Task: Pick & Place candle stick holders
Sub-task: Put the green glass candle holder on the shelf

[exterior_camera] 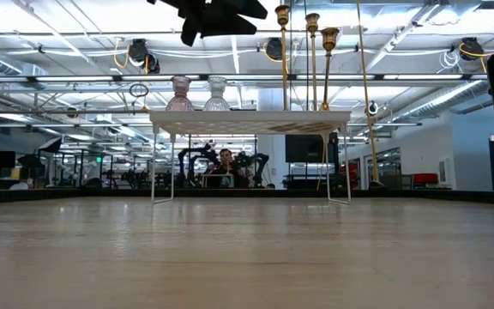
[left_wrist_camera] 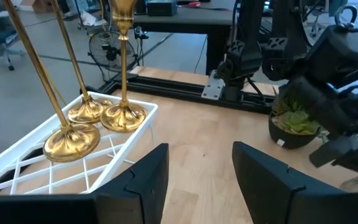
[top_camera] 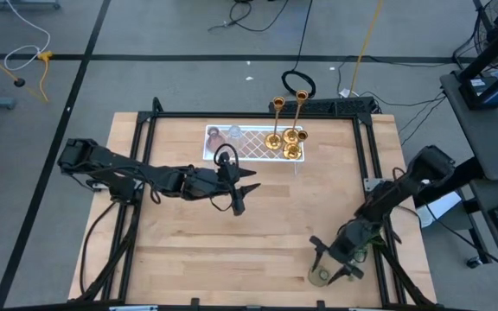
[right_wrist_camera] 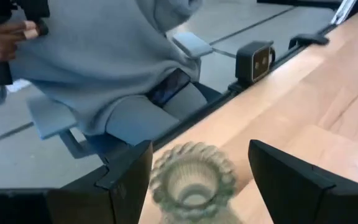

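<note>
Three gold candlesticks (top_camera: 285,138) stand by their round bases (left_wrist_camera: 86,124) at the right end of the white lattice tray (top_camera: 253,149). A pink cup (exterior_camera: 180,94) and a clear cup (exterior_camera: 217,94) stand at the tray's left end. A green glass cup (right_wrist_camera: 193,180) stands on the table near the front edge (top_camera: 321,276). My right gripper (right_wrist_camera: 199,149) is open, with one finger on either side of the green cup and gaps showing. My left gripper (left_wrist_camera: 194,174) is open and empty, above the table just in front of the tray (top_camera: 240,186).
A green leafy plant in a dark pot (left_wrist_camera: 294,124) stands on the table beside my right arm. A person in a grey top (right_wrist_camera: 110,56) sits just beyond the table's near edge. The tray stands on thin legs (exterior_camera: 154,163) near the far edge.
</note>
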Robot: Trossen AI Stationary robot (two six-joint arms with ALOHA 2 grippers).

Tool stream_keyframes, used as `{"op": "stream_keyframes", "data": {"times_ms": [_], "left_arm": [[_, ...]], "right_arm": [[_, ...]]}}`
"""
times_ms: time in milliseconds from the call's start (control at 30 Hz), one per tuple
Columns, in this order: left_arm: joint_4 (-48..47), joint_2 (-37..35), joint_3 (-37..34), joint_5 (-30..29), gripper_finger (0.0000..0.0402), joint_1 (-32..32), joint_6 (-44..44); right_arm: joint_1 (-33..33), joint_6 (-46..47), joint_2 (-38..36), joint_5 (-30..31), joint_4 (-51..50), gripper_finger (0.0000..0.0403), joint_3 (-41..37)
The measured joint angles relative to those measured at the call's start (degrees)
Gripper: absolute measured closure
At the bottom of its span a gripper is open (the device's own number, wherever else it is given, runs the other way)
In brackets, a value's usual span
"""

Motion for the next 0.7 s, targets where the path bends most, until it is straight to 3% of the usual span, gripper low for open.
{"op": "stream_keyframes", "data": {"times_ms": [300, 433, 600, 700], "left_arm": [[1.3, 0.0, 0.0, 0.0, 0.022, 0.0, 0.2], [1.9, 0.0, 0.0, 0.0, 0.022, 0.0, 0.2], [2.8, -0.1, 0.0, -0.1, 0.022, -0.4, 0.6], [2.6, -1.3, 0.0, -0.2, 0.022, -0.7, 1.0]], "right_arm": [[-0.1, -6.5, 4.9, 2.4, 2.9, 0.0148, 0.7], [-0.8, -6.8, 5.0, 7.6, 4.1, 0.0176, 0.8], [-3.0, -5.7, 4.9, 7.6, 4.5, 0.0232, 0.8], [-4.6, -6.3, 5.0, 7.8, 5.5, 0.024, 0.8]]}}
